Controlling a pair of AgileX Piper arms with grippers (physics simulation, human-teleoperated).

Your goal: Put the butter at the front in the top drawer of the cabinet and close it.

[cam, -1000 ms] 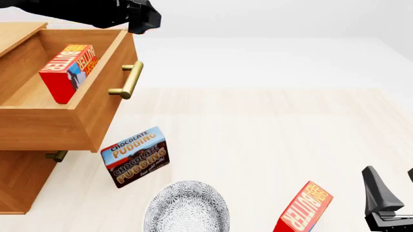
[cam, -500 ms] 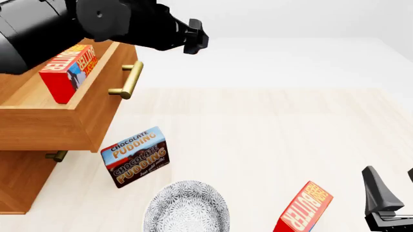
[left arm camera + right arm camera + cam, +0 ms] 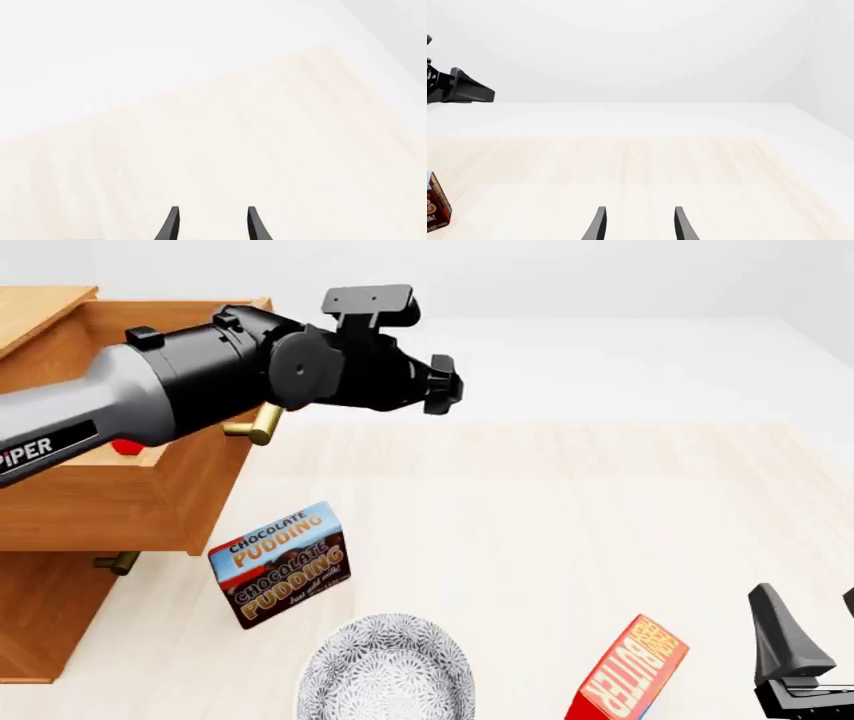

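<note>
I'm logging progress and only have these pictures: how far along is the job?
Looks done: a sliver of red in the open top drawer behind the left arm is probably the butter. In hand: nothing; the left gripper shows empty, parted jaws over bare table. Left: closing the drawer, whose brass handle still juts out.

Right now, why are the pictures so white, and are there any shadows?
Front view: flat, even light; the pale wooden table fades into white, and the blue-and-brown pudding box casts no clear shadow. Left wrist view: washed out, almost blank. Right wrist view: sharp but shadowless.
</note>
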